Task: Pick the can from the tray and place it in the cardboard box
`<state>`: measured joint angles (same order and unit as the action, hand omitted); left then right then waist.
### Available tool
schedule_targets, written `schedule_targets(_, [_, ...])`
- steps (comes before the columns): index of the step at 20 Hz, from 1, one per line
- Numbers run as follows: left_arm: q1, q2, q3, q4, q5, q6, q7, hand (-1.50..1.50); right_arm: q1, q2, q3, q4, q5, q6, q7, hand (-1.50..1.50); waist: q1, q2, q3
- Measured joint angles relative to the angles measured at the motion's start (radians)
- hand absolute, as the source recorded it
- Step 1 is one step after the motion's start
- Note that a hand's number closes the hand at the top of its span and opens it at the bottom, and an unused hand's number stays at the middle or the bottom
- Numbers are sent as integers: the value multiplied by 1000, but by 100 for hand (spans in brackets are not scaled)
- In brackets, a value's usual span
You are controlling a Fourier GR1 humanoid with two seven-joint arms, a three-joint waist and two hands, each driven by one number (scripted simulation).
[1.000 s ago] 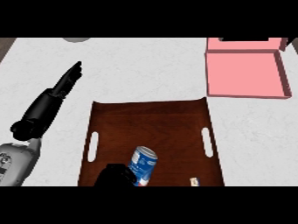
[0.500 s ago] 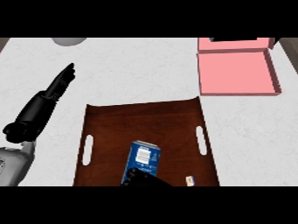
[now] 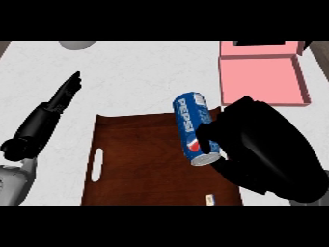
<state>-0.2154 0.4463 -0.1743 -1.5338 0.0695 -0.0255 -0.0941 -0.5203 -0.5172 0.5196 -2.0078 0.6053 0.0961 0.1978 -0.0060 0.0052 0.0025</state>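
A blue Pepsi can [image 3: 194,126] is held tilted above the dark brown tray [image 3: 131,164], its top end pointing away from me. My right hand [image 3: 263,147] is curled round the can's right side and lower end, hiding the tray's right edge. The pink cardboard box [image 3: 261,77] lies open at the back right, its flap up behind it. My left hand [image 3: 65,91] rests on the counter to the left of the tray with fingers straight, holding nothing.
A grey round object [image 3: 78,45] shows at the counter's back edge, left of centre. A small white tag [image 3: 210,198] lies near the tray's front edge. The white counter stretches between the tray and the box.
My right hand has closed round the can and raised it from the tray's front part toward the back right. The left hand has kept its place.
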Motion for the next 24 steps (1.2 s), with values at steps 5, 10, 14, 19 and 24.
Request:
schedule_targets(5, [-23, -25, -5, 23, -21, -4, 4, 0, -76, 2, -185, 222, -85, 0, -103, 150, 12, 1, -2])
schedule_targets(10, [-26, -38, -7, 21, -38, -13, -2, 0, -170, -57, -270, 482, -51, 13, -259, 150, 24, 2, -2])
schedule_targets(14, [-42, -33, 6, 18, -30, -33, 15, 0, -244, -102, -262, 667, -13, 95, -322, 150, 32, 3, -3])
schedule_targets(19, [-47, -32, 21, 27, -23, -55, 8, 0, -343, -119, -236, 908, 41, 182, -414, 150, 40, 5, -3])
schedule_targets(24, [-47, -45, 21, 26, -35, -58, 6, 0, -428, -149, -198, 1126, 123, 239, -523, -150, 45, 7, -3])
